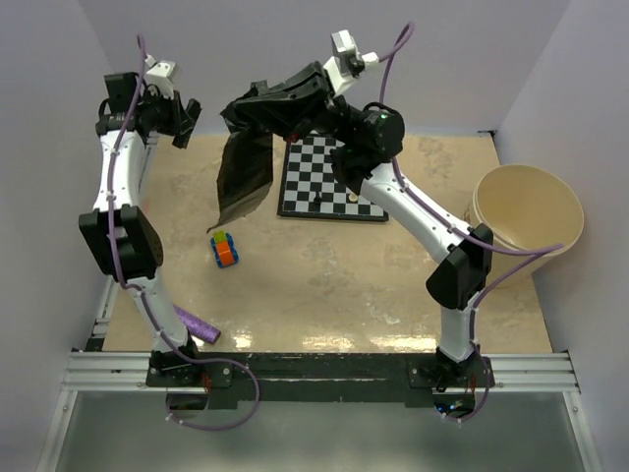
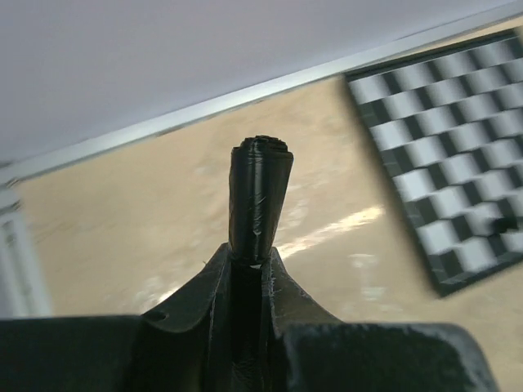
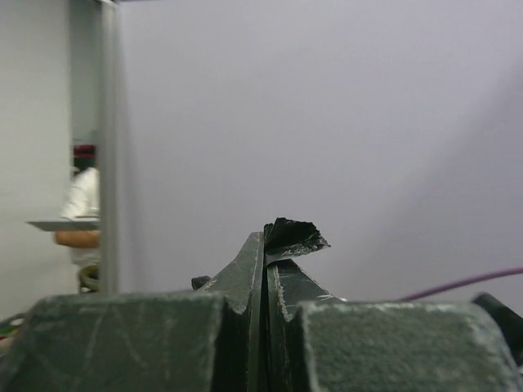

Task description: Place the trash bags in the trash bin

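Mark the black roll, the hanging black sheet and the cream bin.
Short black plastic roll (image 2: 260, 196): left wrist view, mid-body.
Glossy black plastic sheet (image 1: 246, 177): top view, hanging middle.
Round cream plastic bin (image 1: 526, 192): top view, inner wall.

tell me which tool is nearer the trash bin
Right. The right tool hangs far left of the trash bin, past the chessboard; the left tool is even farther left.
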`<state>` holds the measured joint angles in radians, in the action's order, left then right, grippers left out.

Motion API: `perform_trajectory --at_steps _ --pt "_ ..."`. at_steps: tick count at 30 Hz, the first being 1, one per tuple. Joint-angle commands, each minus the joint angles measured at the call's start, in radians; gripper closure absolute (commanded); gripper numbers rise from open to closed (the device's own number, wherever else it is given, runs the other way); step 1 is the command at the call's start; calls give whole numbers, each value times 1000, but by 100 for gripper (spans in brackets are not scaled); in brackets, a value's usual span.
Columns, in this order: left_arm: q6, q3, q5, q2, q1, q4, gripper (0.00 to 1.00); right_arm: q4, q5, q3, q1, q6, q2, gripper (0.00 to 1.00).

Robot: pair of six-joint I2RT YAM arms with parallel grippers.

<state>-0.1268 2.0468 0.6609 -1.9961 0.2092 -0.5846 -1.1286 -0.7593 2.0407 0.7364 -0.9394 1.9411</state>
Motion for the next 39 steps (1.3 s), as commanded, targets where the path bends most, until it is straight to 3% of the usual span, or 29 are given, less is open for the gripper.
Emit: perform_trajectory --at_steps 1,6,12,14,16,18,21,26,31,35,39 --pt "-197 -19 -484 -180 10 -15 100 369 144 -37 0 374 -68 100" --pt "-126 42 -552 -326 15 2 100 493 273 -42 6 577 -129 100" --pt "-123 122 -547 -457 16 20 100 559 334 -36 8 606 -148 100" --pt "-132 124 -552 -477 15 23 81 578 347 -36 9 626 -156 100" --pt "-140 121 -552 -477 18 20 56 601 356 -25 11 648 -156 100" --pt "-142 107 -532 -448 21 19 45 625 362 1 11 675 -148 100" --pt "-135 41 -462 -328 38 73 34 656 365 62 11 709 -136 100" --pt "-128 -261 -335 62 41 381 18 649 341 118 11 801 -136 100" --pt "-85 -558 48 420 19 641 13 622 370 145 9 837 -149 100" --pt "-157 -669 285 549 -75 507 11 613 360 170 9 812 -153 100" --pt "-252 -865 313 677 -194 494 9 598 373 171 11 801 -163 100"
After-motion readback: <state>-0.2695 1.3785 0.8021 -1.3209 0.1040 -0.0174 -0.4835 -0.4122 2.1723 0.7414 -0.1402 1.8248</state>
